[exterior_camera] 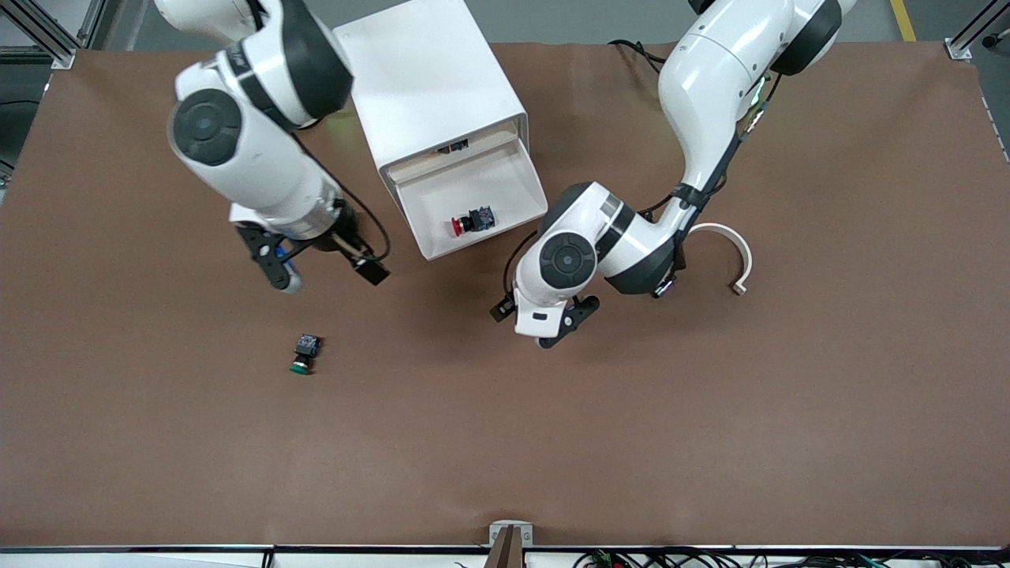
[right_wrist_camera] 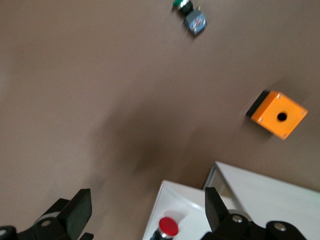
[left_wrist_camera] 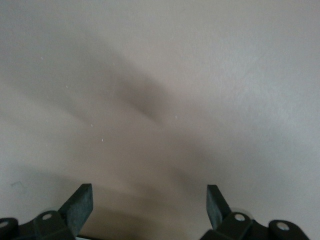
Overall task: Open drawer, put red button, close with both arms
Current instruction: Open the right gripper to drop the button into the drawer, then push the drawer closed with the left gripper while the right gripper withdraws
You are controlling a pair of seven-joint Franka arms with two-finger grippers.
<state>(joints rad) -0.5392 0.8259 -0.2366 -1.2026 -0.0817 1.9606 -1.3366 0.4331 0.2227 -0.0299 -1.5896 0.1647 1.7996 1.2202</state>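
Brown mat covers the whole table (exterior_camera: 710, 442) in the front view, and I can't make out any readable writing or brand marks anywhere. The white cabinet (exterior_camera: 430, 87) sits near the robots' bases with the drawer (exterior_camera: 473, 209) pulled out, and the red button (exterior_camera: 471, 222) is lying on its side inside it. The right gripper (exterior_camera: 327, 272) hangs over bare mat beside the drawer, toward the right arm's end, fingers spread wide and holding nothing. The left gripper (exterior_camera: 544, 323) is over the mat just past the drawer's open end, toward the left arm's end. A green button (exterior_camera: 304, 354) lies nearer the camera than the right gripper, and a curved white strip (exterior_camera: 730, 248) rests by the left arm.

Left wrist view: the left gripper (left_wrist_camera: 150, 202) has its fingers wide apart, empty, nothing but plain blurry surface under it.

Right wrist view: the right gripper (right_wrist_camera: 147, 210) is wide open and empty too. Under it you can see the red button (right_wrist_camera: 167, 227) in the drawer (right_wrist_camera: 175, 200), plus the green button (right_wrist_camera: 190, 14) and an orange box (right_wrist_camera: 278, 115) with a hole, both out on the mat.
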